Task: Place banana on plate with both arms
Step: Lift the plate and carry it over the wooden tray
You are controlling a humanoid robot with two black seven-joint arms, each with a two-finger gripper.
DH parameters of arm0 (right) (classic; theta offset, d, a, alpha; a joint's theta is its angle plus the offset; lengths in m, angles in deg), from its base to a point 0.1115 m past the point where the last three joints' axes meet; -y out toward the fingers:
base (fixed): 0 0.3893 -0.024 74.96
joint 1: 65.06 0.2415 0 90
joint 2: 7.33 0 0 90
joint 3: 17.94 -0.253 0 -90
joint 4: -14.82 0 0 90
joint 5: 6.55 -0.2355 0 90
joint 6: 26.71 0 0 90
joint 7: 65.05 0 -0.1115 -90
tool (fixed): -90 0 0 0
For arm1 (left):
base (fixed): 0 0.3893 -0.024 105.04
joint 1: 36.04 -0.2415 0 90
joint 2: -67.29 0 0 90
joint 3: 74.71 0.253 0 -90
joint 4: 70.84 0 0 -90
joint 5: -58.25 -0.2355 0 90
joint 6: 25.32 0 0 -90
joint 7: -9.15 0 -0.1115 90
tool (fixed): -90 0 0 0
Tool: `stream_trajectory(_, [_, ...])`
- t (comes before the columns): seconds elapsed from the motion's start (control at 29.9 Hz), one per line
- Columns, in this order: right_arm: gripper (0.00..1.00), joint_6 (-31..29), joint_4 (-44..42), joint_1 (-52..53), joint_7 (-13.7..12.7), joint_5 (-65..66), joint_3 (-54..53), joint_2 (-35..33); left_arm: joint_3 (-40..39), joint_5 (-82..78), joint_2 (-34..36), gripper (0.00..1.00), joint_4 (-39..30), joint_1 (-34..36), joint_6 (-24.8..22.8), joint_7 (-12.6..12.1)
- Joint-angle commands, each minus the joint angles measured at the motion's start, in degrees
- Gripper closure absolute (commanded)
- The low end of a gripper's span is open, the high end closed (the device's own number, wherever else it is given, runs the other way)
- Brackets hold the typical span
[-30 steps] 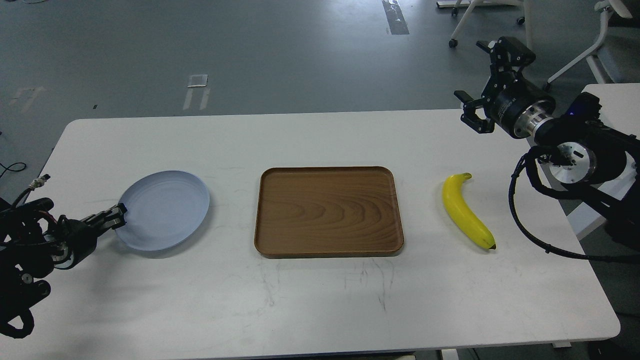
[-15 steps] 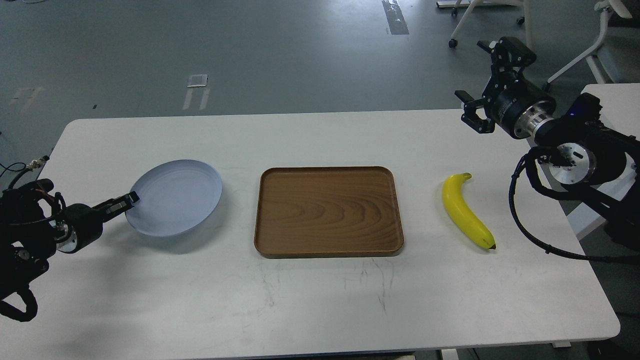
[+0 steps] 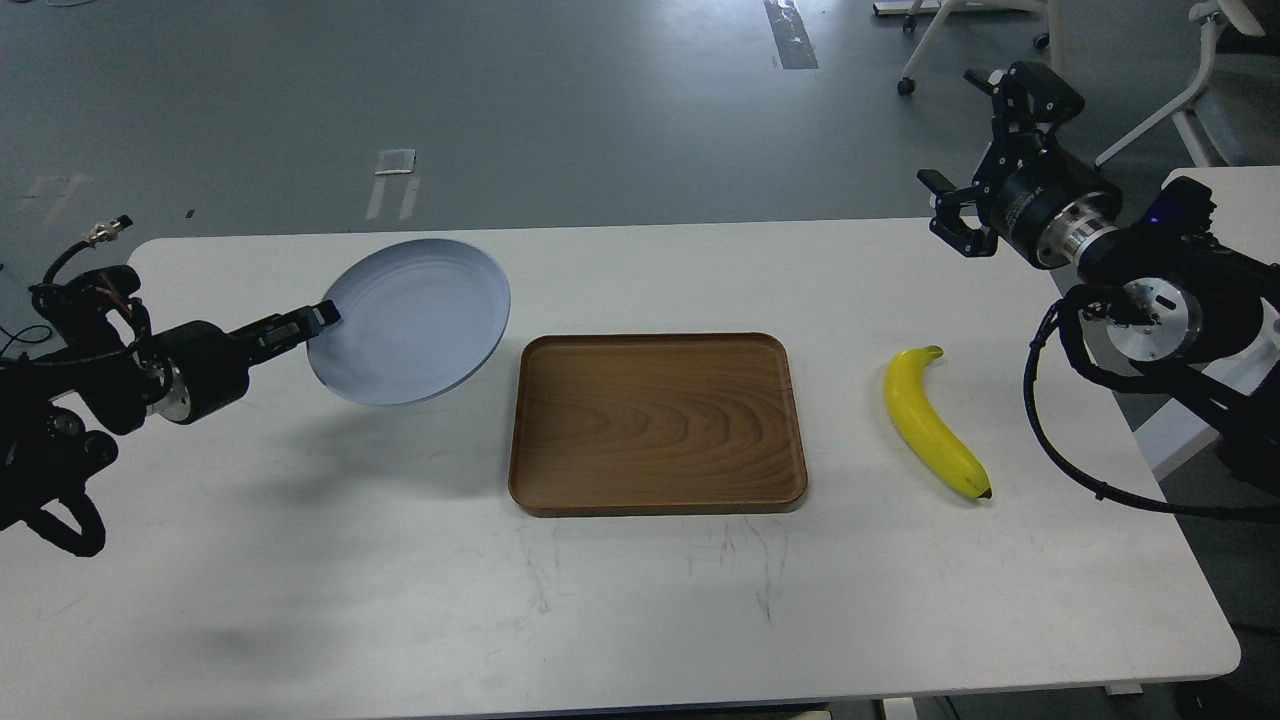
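The pale blue plate [image 3: 410,320] hangs in the air above the table's left part, tilted, its shadow on the table below it. My left gripper [image 3: 318,320] is shut on the plate's left rim. The yellow banana [image 3: 932,420] lies on the table at the right, stem end far, dark tip near. My right gripper [image 3: 975,140] is open and empty, held high above the table's far right corner, well behind the banana.
A rectangular brown wooden tray [image 3: 657,422] lies at the middle of the white table [image 3: 640,600], between plate and banana. Office chairs [image 3: 1180,90] stand on the grey floor at the back right. A second white table edge [image 3: 1225,185] shows at the right.
My left gripper has lifted the plate off the table and carried it up and to the right, toward the tray. The right gripper has shifted slightly right. The banana has not moved.
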State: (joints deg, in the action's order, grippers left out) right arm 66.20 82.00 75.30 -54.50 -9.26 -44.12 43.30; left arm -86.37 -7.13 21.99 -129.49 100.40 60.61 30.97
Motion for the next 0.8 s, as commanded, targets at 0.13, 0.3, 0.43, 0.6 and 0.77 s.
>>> stream_trajectory(0.13, [0.0,-0.01,-0.03,0.18,0.0,-0.01,-0.11,-0.09,1.72,-9.39,-8.39,1.0,-2.16,4.88,-0.23,-0.02])
stream_trajectory(0.3, [0.0,-0.01,-0.12,0.36,0.0,-0.01,-0.11,-0.18,4.1,-13.55,-14.11,1.0,-2.16,7.35,-0.23,-0.11])
stream_trajectory(0.43, [0.0,-0.01,0.06,0.09,0.0,-0.01,-0.28,-2.02,7.44,-13.64,-18.24,1.0,-1.46,10.34,-0.23,-0.11])
stream_trajectory(0.6, [0.0,-0.09,-0.38,-0.35,-0.09,-0.18,-0.55,-2.99,11.39,-13.99,-22.29,1.0,-0.23,12.8,-0.06,-0.11])
stream_trajectory(0.77, [0.0,-0.36,-0.38,-0.43,-0.18,-0.54,-0.81,-4.57,11.57,-13.99,-24.57,1.0,2.49,12.8,0.03,-0.11])
